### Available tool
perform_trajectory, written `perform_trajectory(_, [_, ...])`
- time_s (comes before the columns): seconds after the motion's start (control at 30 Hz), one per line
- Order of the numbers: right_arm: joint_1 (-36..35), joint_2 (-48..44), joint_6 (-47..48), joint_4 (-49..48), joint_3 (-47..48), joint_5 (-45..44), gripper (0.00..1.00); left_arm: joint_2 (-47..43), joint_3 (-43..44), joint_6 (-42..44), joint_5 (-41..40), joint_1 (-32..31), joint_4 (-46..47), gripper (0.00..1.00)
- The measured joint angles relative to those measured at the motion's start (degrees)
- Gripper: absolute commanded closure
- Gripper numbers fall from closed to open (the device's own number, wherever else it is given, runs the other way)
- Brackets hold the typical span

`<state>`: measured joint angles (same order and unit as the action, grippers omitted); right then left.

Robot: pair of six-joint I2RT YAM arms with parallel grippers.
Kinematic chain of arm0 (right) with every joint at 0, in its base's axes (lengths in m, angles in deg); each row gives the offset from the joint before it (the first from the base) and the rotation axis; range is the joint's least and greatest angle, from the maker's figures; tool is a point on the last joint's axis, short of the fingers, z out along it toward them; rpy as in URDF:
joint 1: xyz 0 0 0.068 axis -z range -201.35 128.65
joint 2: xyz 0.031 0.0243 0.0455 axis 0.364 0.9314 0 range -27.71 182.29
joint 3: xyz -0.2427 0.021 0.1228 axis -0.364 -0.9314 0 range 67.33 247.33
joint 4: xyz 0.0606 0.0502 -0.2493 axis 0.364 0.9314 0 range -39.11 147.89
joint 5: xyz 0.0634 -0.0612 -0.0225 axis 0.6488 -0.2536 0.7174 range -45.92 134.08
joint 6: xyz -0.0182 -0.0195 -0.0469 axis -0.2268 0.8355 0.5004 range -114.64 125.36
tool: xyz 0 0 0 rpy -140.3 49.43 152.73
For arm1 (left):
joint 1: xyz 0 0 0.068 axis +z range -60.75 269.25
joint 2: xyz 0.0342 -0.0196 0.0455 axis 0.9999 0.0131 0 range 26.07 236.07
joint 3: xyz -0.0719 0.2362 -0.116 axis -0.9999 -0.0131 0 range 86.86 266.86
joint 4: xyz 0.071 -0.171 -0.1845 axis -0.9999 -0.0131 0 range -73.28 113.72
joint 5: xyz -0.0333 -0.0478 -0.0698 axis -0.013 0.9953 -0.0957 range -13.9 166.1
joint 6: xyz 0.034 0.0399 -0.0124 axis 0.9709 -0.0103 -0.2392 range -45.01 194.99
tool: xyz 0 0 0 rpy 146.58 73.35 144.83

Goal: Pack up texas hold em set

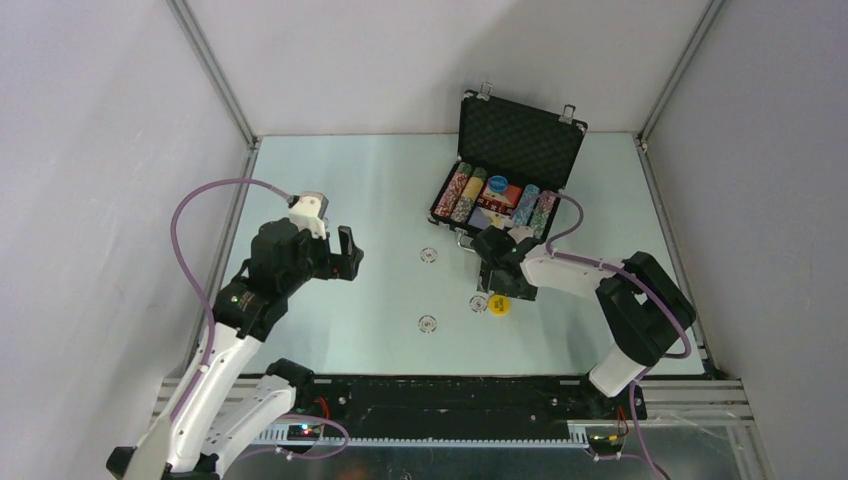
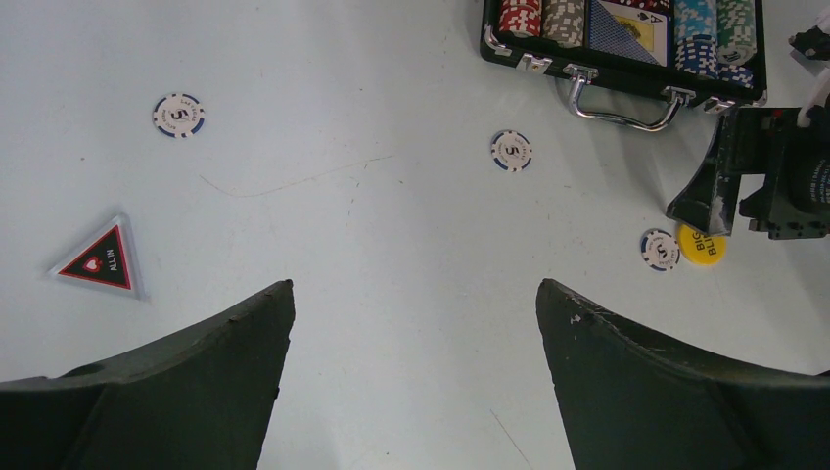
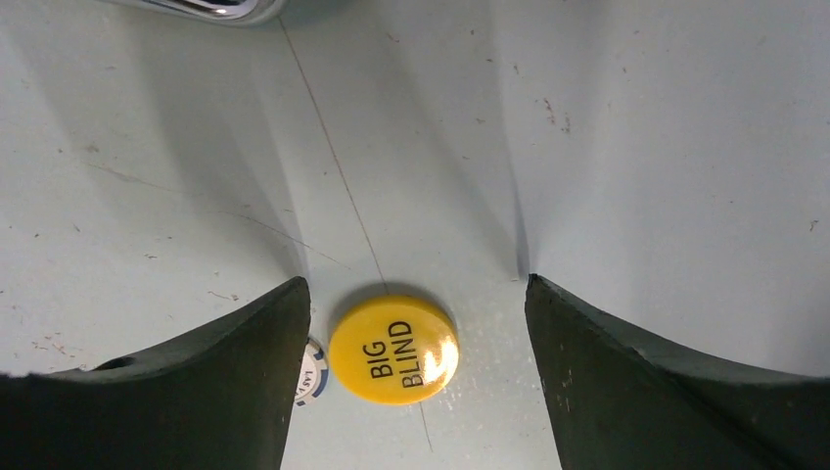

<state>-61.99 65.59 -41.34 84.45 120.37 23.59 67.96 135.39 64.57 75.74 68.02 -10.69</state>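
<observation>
Because the yellow BIG BLIND disc lies flat on the bench, the right hand stands low over it with its fingers spread, one to each side and neither touching it, a stance suited to pinching the disc by its edge. A white-and-blue chip sits just beside the disc, partly under the left-side finger, so closing may well catch or nudge it.

The black briefcase is open at the far right of the bench, its lid upright. Rows of chips and a card deck are already seated inside. Its silver handle faces the arms, near the right hand, so any lift toward the case has to clear that front wall.

The left hand hangs above bare bench, fingers wide and holding nothing. Ahead of it lie two more 5 chips, well apart, and a triangular ALL IN piece near the left finger. Whether that piece sits close to the bench edge I cannot tell; around the chips there is open room.
</observation>
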Motion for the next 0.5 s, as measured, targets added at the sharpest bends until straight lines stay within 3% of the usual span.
perform_trajectory(0.2, [-1.7, 0.3, -0.1, 1.5, 0.6, -0.4, 0.28, 0.0, 0.0, 0.0, 0.0, 0.0, 0.0, 0.01])
perform_trajectory(0.5, [-6.8, 0.1, -2.6, 6.8, 1.0, -2.1, 0.33, 0.0, 0.0, 0.0, 0.0, 0.0, 0.0, 0.01])
